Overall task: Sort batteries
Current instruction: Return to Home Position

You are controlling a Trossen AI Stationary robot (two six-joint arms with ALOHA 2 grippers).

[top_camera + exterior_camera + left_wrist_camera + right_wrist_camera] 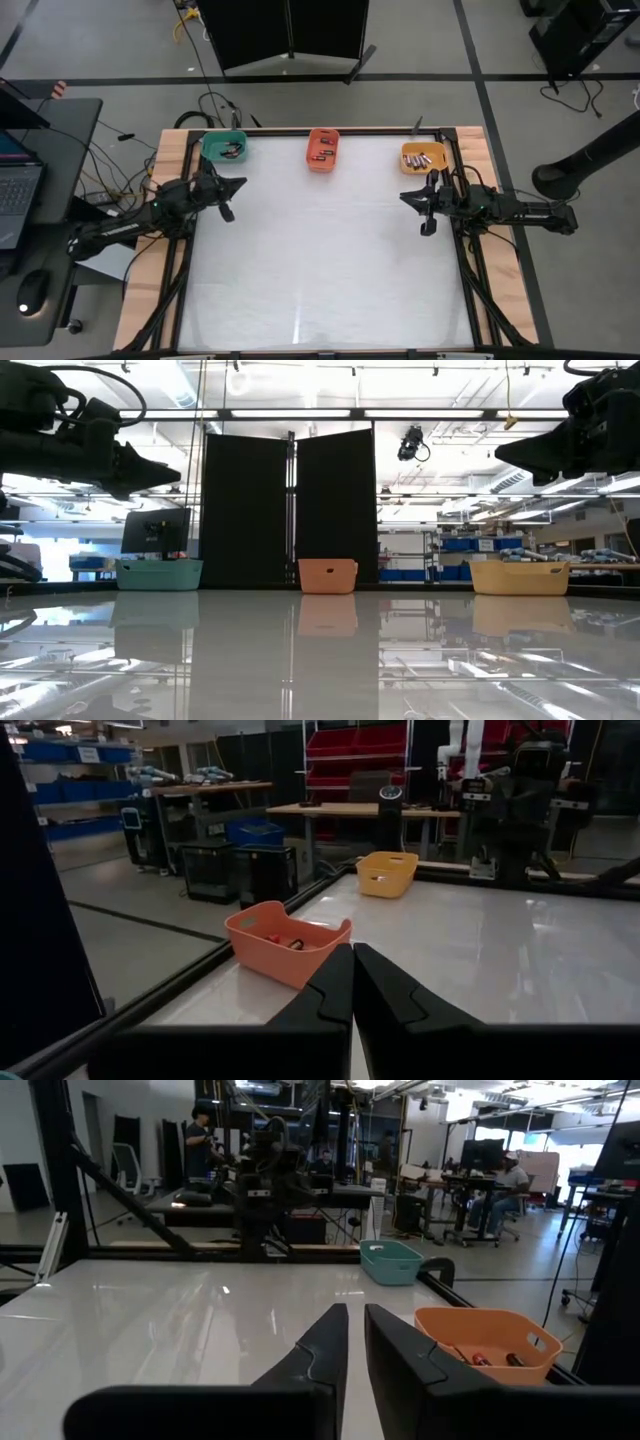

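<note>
The batteries lie in three bins along the table's far edge: some in the teal bin (225, 148), some in the orange bin (323, 149) and several in the yellow bin (422, 158). In the right wrist view a few batteries (480, 1358) show on the orange bin's floor. My left gripper (232, 188) hovers above the table just near of the teal bin, shut and empty (352, 950). My right gripper (408, 198) hovers near of the yellow bin, its fingers a narrow gap apart (356, 1312), holding nothing. No battery shows on the table top.
The white table top (320, 260) is glossy, with a black frame and wooden side rails. In the low view both arms hang well above the surface, and the teal bin (158, 573), orange bin (327, 575) and yellow bin (518, 576) stand in a row. People sit in the room beyond.
</note>
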